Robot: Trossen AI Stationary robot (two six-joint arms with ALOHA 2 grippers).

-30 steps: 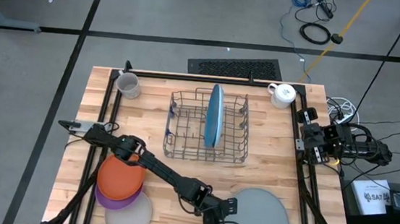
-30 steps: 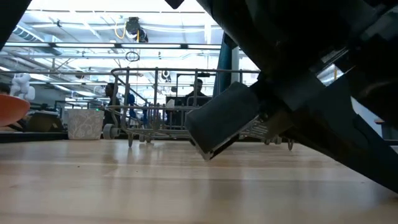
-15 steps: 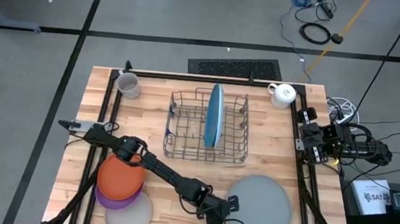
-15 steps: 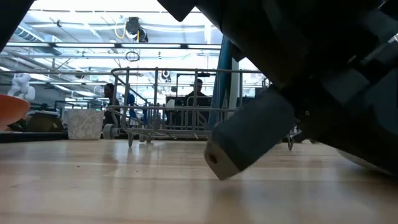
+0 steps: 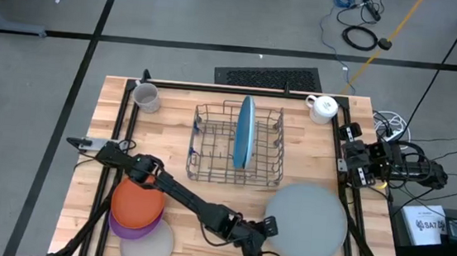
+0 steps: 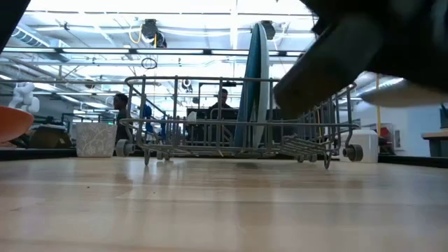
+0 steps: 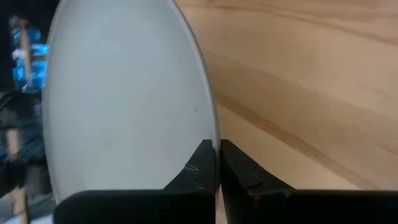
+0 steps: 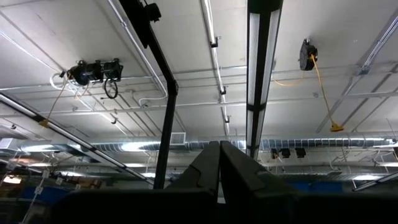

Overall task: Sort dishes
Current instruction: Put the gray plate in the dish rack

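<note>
1. fingers of the left gripper (image 5: 268, 226) are now closing fully on the near-left rim of the whitish-grey plate (image 5: 306, 222); a second ago they were partly open, so the grasp is just made.
2. in the left wrist view the two dark fingers (image 7: 200, 168) are pressing together on the plate's thin edge, with the wooden table (image 7: 298, 74) below.
3. the grey plate is looking larger and further to the right in the high view than half a second ago, and in the low view its pale edge is hanging above the table, so i am judging it is lifted.
4. the dish rack (image 5: 236, 144) is standing in the middle of the table, and the blue plate (image 5: 245, 131) is already standing upright in it.
5. the orange plate (image 5: 137, 203), the purple plate (image 5: 127, 227) and another pale plate (image 5: 150, 245) are waiting in a pile near the left front corner.
6. the right gripper (image 5: 350, 162) is resting at the right edge of the table, fingers shut on nothing.
7. it means the next plate is probably going toward the rack.
</note>
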